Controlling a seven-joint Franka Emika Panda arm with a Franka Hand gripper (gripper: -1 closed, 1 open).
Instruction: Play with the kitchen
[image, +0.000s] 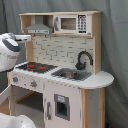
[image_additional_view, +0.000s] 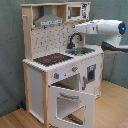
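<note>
Robot arm reaching over the toy kitchen

The kitchen (image: 60, 75) (image_additional_view: 60, 65) stands on the wooden floor (image_additional_view: 107, 107), oven door (image_additional_view: 70, 102) hanging open; the arm (image_additional_view: 102, 27) extends above the stove. Whether the pincer is apart or together, I cannot tell.

I see my arm (image_additional_view: 102, 27) as smooth white rounded casings with a dark grey joint band, a small blue light, and a black underside link.
</note>
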